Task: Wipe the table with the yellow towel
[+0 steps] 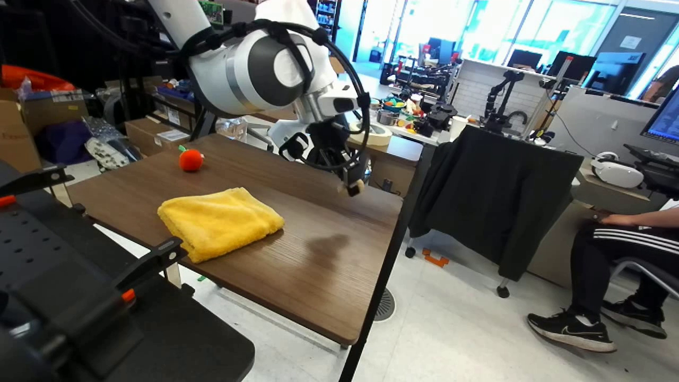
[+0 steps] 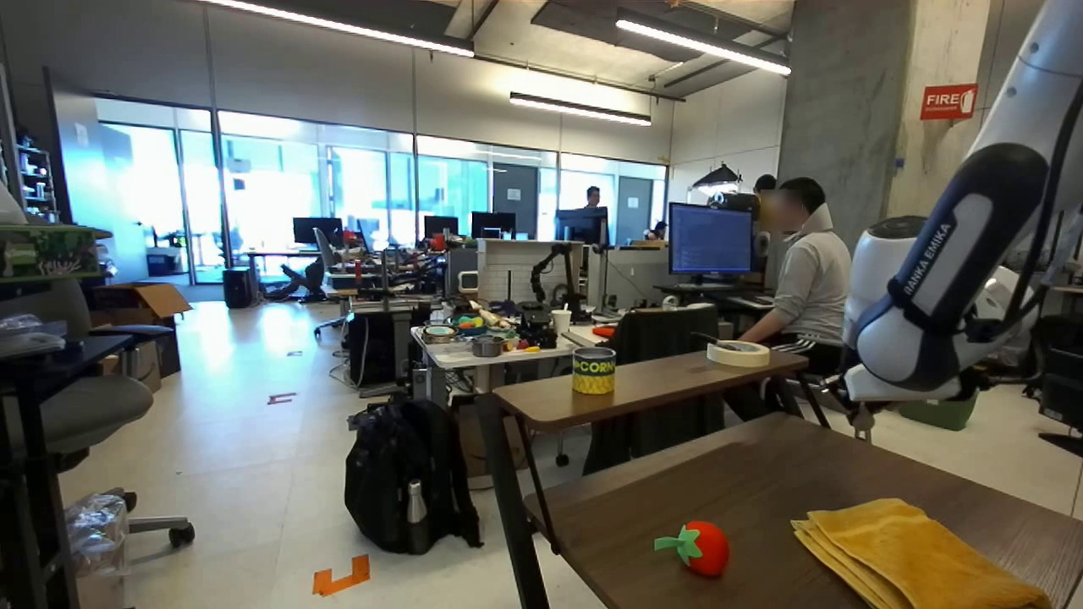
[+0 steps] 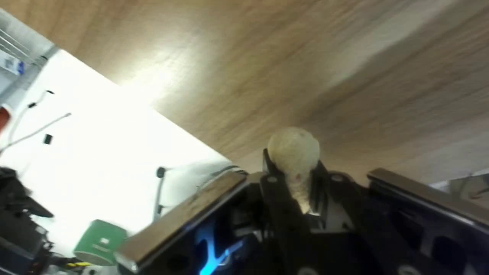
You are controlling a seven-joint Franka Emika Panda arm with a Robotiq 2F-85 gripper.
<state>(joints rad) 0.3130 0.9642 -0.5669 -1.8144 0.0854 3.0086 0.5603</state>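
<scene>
Bright yellow, thick, folded cloth towel: flat on the dark brown, wood-grain rectangular table, hard by the near edge, left of middle in an exterior view. Probably light, limp, fuzzy and unbreakable; unlikely to slip from a firm pinch, but apt to unfold if lifted by one layer. Best gripped across the rounded right end, all layers together. Black two-fingered gripper: closed, above the table, to the far right of the towel, well apart; to be parted before grasping. Pale rounded lump at the tips in the wrist view: held or part of the gripper, unclear. Wide bare wood to the right for strokes; little margin at the near edge, with a black toggle clamp alongside. Far left: red-orange round ball with green leaves, to steer around.
</scene>
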